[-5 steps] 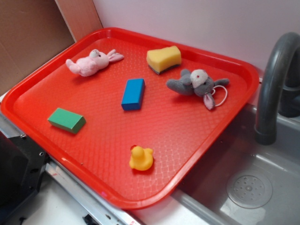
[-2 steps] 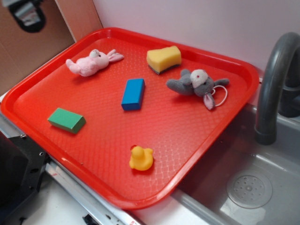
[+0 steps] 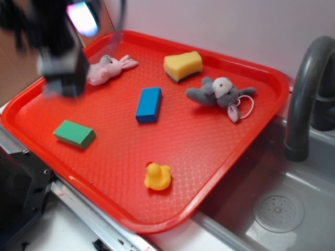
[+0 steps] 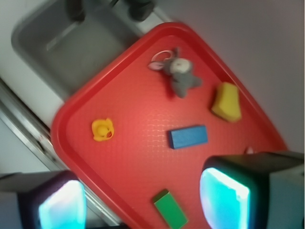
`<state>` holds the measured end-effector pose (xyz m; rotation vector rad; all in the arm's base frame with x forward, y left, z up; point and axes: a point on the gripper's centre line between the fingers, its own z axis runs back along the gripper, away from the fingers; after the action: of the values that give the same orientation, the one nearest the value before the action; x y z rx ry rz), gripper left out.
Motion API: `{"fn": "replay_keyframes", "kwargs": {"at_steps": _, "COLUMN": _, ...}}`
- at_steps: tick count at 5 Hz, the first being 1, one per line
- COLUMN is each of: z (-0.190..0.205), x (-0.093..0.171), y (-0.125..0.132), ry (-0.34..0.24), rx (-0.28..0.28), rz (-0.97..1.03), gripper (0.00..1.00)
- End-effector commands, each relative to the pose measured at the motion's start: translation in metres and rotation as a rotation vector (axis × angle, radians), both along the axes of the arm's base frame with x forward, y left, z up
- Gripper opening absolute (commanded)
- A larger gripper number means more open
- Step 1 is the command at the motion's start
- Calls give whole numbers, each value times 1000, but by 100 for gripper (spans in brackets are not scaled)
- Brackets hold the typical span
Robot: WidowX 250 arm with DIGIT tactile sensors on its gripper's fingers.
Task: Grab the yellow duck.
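Yellow duck [image 3: 157,177] sits upright near the tray's [image 3: 220,180] front edge, clear of the other toys. The claw [image 4: 143,200], blurred, hovers at far left over the pink bunny [image 3: 107,69], fingers apart, apparently empty.

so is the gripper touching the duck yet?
Apart. The exterior view shows the gripper blurred above the tray's far left corner, with bare red tray between it and the duck.
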<state>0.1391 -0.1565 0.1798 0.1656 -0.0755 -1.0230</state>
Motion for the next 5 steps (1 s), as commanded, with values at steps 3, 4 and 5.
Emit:
{"fn": "replay_keyframes", "kwargs": {"at_steps": 3, "z": -104, "x": 9, "y": 12, "ry": 126, "rx": 144, "rz": -327, "gripper": 100}}
{"fn": "replay_keyframes", "kwargs": {"at_steps": 4, "z": -126, "x": 13, "y": 9, "ry": 187, "rx": 126, "rz": -339, "gripper": 100}}
{"fn": "replay_keyframes", "kwargs": {"at_steps": 5, "z": -145, "x": 5, "y": 1, "ry": 241, "rx": 126, "rz": -375, "gripper": 100}}
